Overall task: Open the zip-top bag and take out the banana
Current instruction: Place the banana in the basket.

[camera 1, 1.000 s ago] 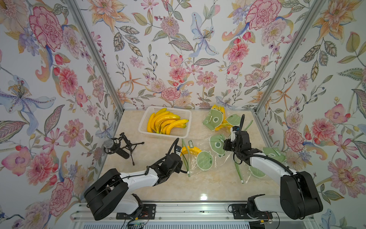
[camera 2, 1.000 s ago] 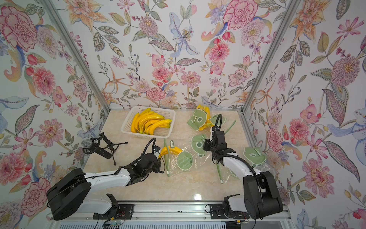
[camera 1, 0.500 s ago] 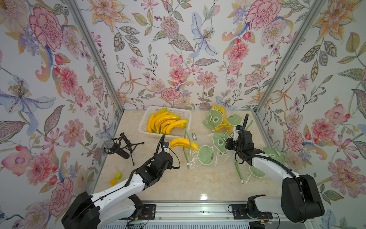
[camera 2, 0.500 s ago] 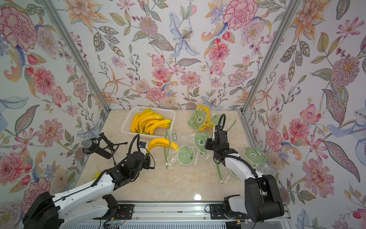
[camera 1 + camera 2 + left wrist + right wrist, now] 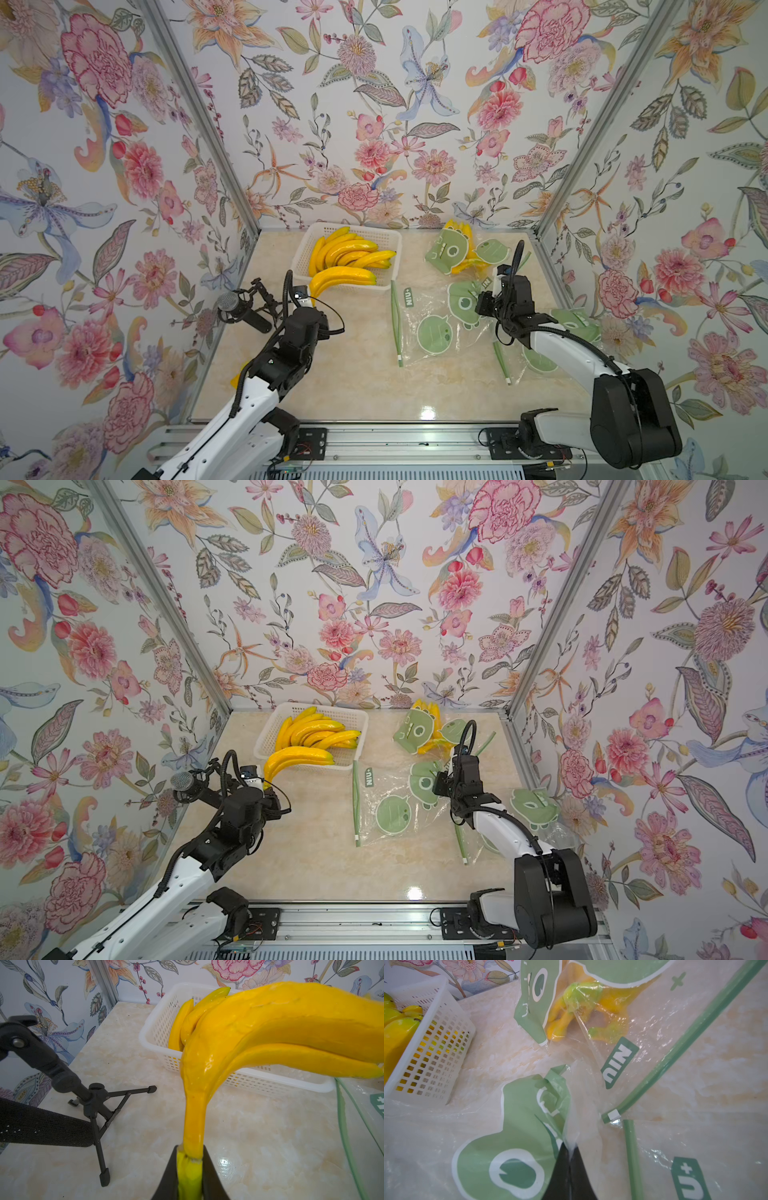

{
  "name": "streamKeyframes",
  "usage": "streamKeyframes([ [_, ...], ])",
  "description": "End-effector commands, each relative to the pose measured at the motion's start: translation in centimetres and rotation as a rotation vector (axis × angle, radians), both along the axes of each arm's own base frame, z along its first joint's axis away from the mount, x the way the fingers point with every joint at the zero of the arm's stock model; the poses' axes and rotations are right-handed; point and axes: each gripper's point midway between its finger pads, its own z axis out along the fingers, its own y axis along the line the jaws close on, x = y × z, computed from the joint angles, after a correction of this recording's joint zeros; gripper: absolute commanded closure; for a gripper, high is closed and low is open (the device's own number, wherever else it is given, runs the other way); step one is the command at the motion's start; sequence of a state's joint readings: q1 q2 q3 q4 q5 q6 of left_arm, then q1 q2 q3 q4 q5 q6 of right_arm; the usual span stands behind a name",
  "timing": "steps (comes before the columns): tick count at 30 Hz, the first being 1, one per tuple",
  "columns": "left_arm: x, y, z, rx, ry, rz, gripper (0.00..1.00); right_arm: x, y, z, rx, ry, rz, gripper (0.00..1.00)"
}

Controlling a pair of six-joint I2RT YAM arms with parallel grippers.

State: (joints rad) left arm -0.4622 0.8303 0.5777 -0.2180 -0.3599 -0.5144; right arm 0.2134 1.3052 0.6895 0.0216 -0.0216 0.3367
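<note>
Hanging by its stem from the left gripper (image 5: 190,1151), the banana bunch (image 5: 270,1028) is being held up outside the bag (image 5: 432,328), above the table (image 5: 353,382). The jaws are standing narrow, pinching the yellow-green stem end between them. In both top views the bunch's tips (image 5: 365,276) are reaching over the near rim of the white basket (image 5: 398,259); whether they are touching it cannot be told.

The bag is lying flat on the table to the right of the bunch, its green zip strip facing the basket side and green cartoon prints showing on the clear plastic. The right gripper (image 5: 570,1148) is pinching a fold of that plastic with its jaws pressed together.

The basket is holding several more yellow bananas (image 5: 353,253). A second bag (image 5: 457,253) by the back wall is holding yellow fruit, and a third bag (image 5: 534,808) is lying partly under the right arm.

The right wrist view is showing what the top views are not: the film caught between the black fingers, and the yellow-green stems (image 5: 581,993) inside the second bag. The left wrist view alone is showing the grip on the stem; a microphone tripod (image 5: 95,1105) is standing beside it on the table.
</note>
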Motion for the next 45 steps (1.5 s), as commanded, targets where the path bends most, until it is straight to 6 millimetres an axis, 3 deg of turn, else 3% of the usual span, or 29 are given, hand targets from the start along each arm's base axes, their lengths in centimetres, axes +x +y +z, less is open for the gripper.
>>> streamKeyframes([
  [1,2.4,-0.3,3.8,-0.019,-0.062,0.010,0.91,-0.7,0.2,0.1,0.005,0.003,0.003,1.00],
  [6,7.1,-0.1,6.3,-0.001,-0.077,0.039,0.92,-1.0,0.6,-0.1,0.004,0.010,0.011,1.00],
  [9,10.1,0.4,6.5,-0.007,-0.064,0.052,0.92,-1.1,0.7,-0.2,0.004,0.010,0.015,1.00],
  [12,12.6,1.2,5.9,-0.024,-0.042,0.071,0.91,-1.3,0.7,-0.2,0.003,0.010,0.015,1.00],
  [17,15.6,2.7,2.5,-0.040,0.034,0.110,0.90,-1.3,0.7,-0.1,0.003,0.005,0.019,1.00],
  [23,17.2,3.2,0.4,-0.052,0.064,0.120,0.90,-1.3,0.8,0.1,0.005,0.002,0.025,1.00],
  [24,17.7,3.0,-1.2,-0.051,0.094,0.112,0.90,-1.4,0.8,0.0,0.003,0.003,0.027,1.00],
  [31,20.6,0.9,-4.1,-0.083,0.133,0.019,0.89,-1.6,0.8,-0.4,0.002,0.011,0.030,1.00],
  [35,21.9,0.0,-5.6,-0.080,0.175,-0.012,0.79,-1.8,0.7,-0.5,-0.002,0.012,0.027,1.00],
  [40,21.3,0.7,-5.1,-0.057,0.174,0.017,0.53,-1.8,0.6,-0.1,-0.007,0.003,0.024,1.00],
  [45,19.9,1.6,-2.6,-0.030,0.148,0.044,0.44,-1.7,0.5,0.3,-0.011,0.000,0.022,1.00],
])
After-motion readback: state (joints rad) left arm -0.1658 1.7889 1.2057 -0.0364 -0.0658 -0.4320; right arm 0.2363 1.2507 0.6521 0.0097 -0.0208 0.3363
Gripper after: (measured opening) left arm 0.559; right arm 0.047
